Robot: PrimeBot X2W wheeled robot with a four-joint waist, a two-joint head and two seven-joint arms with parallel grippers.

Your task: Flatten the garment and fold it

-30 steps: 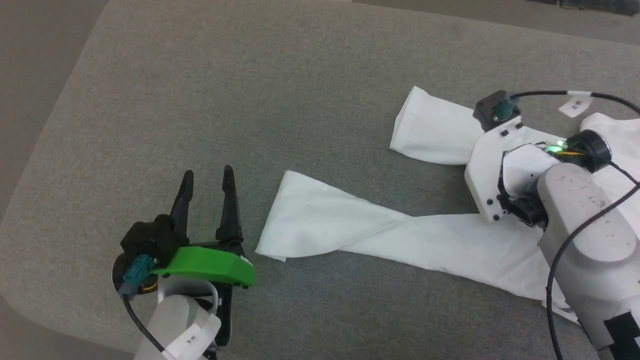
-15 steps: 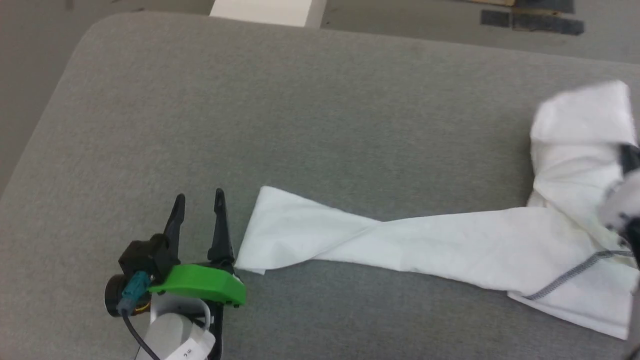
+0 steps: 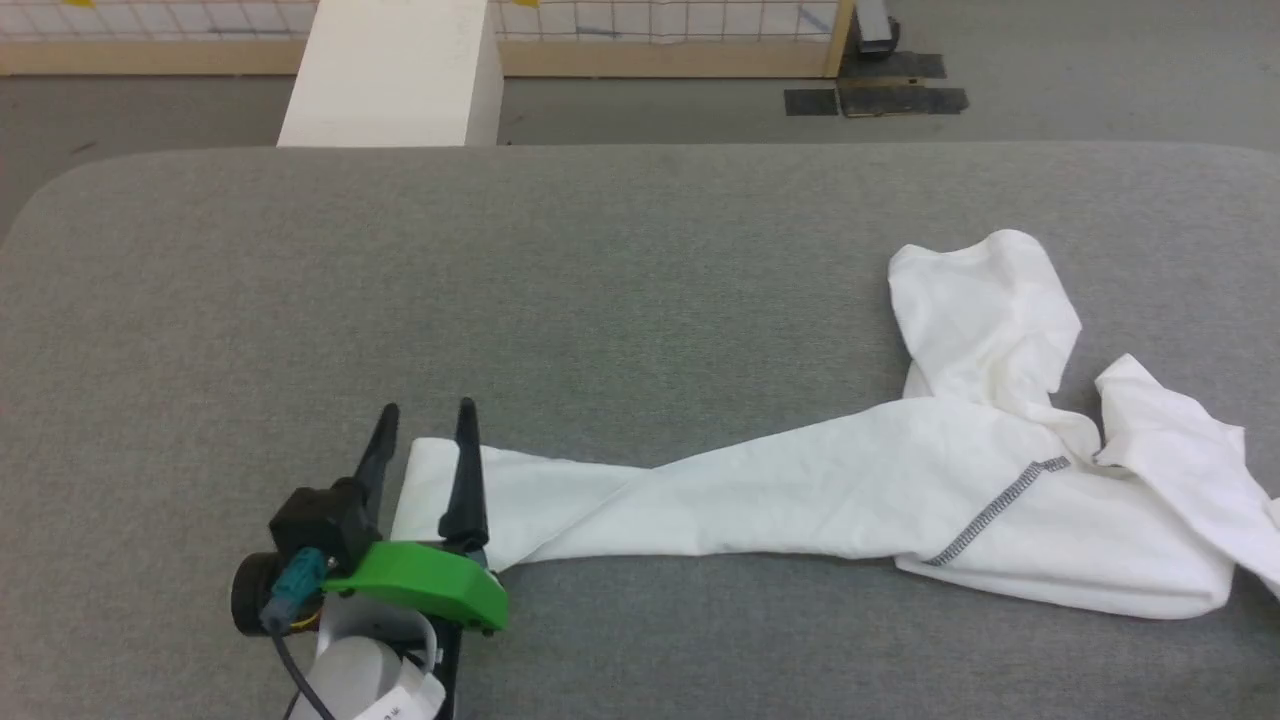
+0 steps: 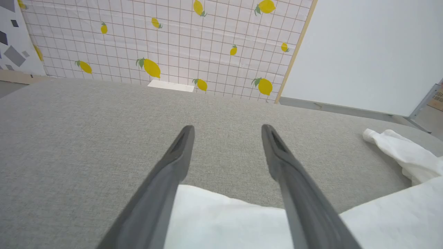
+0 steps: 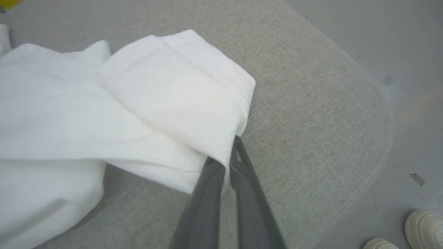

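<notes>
The garment [image 3: 860, 490] is a white top lying on the grey padded surface [image 3: 640, 280]. One long sleeve stretches left across it, and the body is bunched at the right, where a dark zigzag seam [image 3: 990, 510] shows. My left gripper [image 3: 426, 410] is open at the lower left, its fingers straddling the sleeve's end [image 3: 425, 485]. In the left wrist view the open left gripper [image 4: 227, 127] has white cloth [image 4: 225, 221] lying low between its fingers. In the right wrist view my right gripper [image 5: 230, 152] is shut on a folded edge of the garment [image 5: 155, 100].
A rigid white box [image 3: 395, 75] stands on the floor beyond the surface's far edge. A lemon-patterned grid wall [image 4: 166, 41] is behind it. The surface's rounded corner [image 5: 377, 138] is close to the right gripper. A person's pale shoes [image 5: 424, 224] are on the floor beside it.
The head camera has tilted up. The right arm has left its view and its gripper has shut on the garment. The upper sleeve has been drawn right. The long sleeve's end now lies between the left fingers.
</notes>
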